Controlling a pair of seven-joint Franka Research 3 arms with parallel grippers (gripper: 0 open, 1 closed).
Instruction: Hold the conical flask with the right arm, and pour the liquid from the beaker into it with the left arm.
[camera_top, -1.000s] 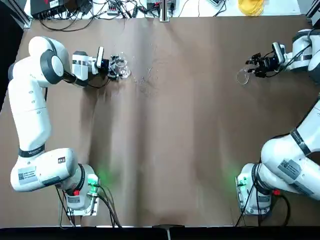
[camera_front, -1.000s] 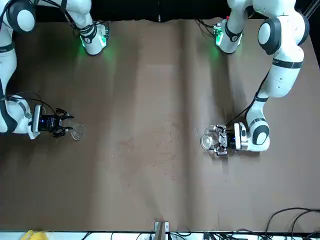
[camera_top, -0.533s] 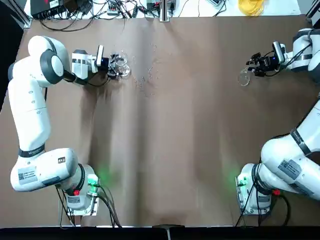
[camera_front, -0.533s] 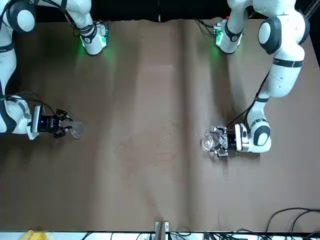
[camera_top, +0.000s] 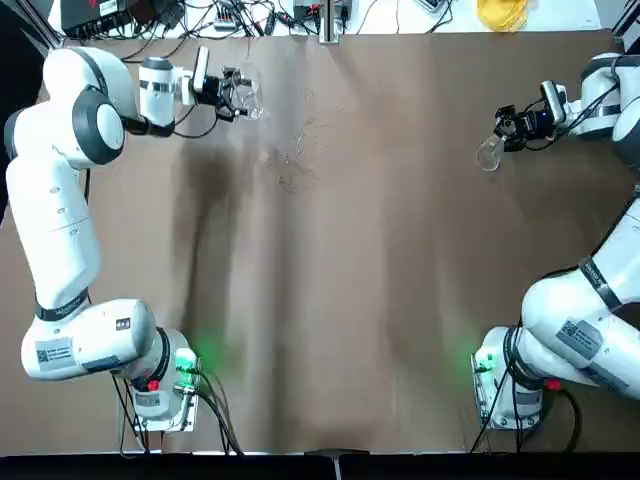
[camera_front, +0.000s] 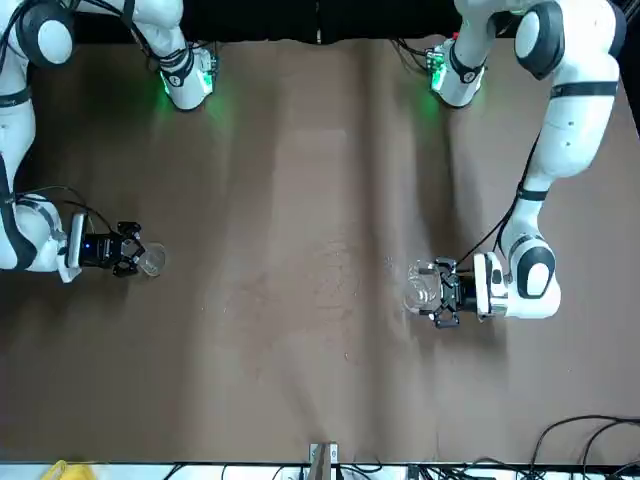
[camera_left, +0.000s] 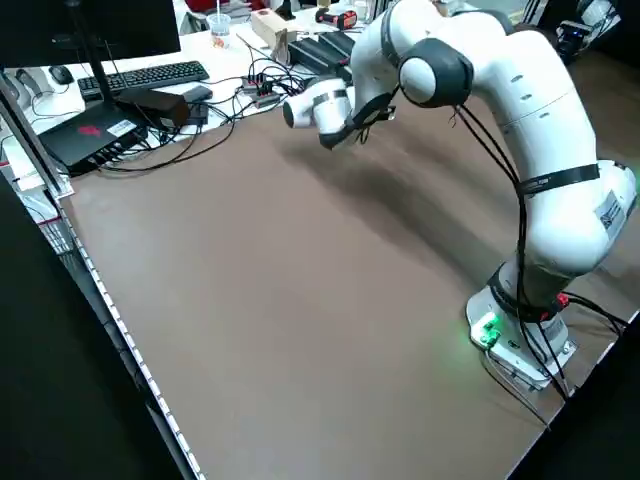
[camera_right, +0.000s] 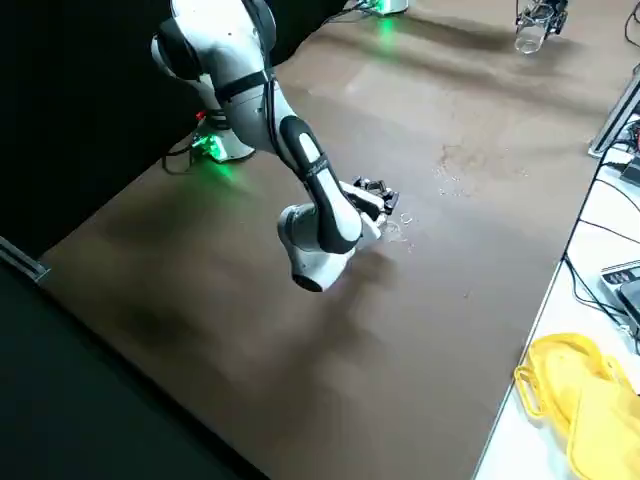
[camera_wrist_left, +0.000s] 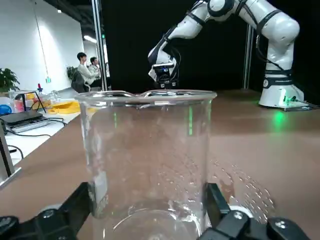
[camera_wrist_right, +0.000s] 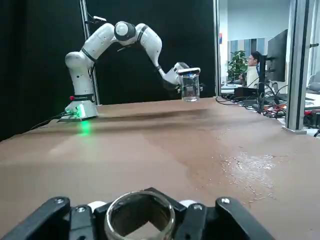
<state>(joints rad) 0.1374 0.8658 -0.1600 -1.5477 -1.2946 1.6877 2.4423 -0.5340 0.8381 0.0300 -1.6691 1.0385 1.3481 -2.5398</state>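
I see the left arm (camera_top: 62, 200) reaching to the far left of the table (camera_top: 350, 280), its gripper (camera_front: 437, 294) clamped on the beaker (camera_front: 422, 286), held above the surface. Far right, the right gripper (camera_top: 512, 126) pinches the flask (camera_top: 490, 154) at its neck.

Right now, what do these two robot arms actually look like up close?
Both are glossy white, rounded and jointed, with grey bands at the joints. The left arm and the right arm each end in black jaws, trailed by thin black cables. Their bases glow green, and small dark labels sit on the lower links.
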